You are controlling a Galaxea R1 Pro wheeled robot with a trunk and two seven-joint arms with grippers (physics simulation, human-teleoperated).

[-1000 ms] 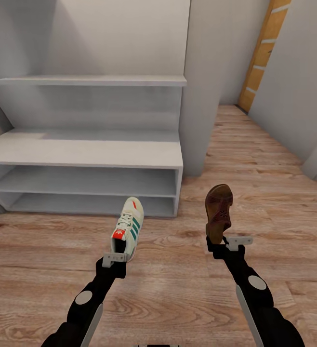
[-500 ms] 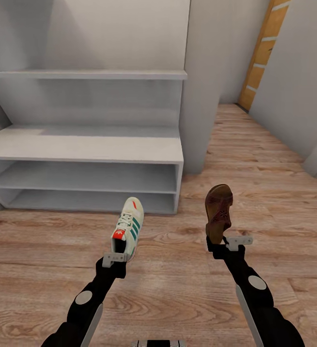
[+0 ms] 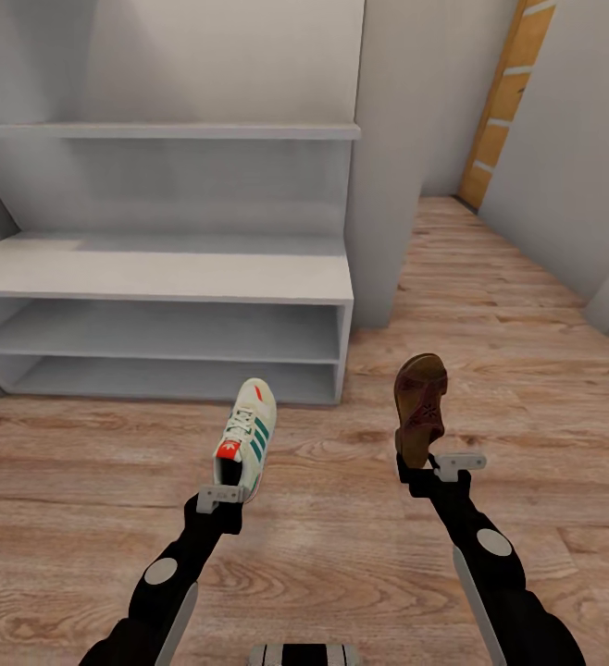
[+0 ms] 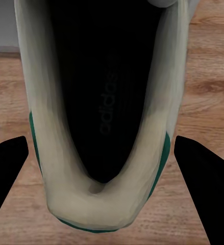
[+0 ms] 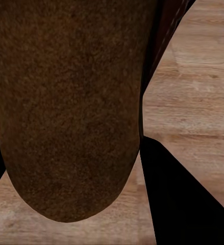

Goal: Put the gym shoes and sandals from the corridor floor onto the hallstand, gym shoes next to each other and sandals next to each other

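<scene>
Gym shoe [image 3: 247, 437], sandal [image 3: 420, 407] held, hallstand [image 3: 161, 277] ahead

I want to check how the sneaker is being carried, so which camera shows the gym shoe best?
The head view: the whole gym shoe shows there, toe toward the hallstand, heel at the left gripper. The left wrist view gives a close look at its dark opening and heel collar. The right wrist view looks at the sandal instead.

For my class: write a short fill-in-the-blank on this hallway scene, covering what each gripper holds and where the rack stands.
1. The left gripper holds a ____ by its heel.
2. The right gripper holds a brown ____.
3. The hallstand has ____ open shelf levels under its flat top.
4. The floor shows a ____ grain.

Missing words: gym shoe; sandal; two; wood
</scene>
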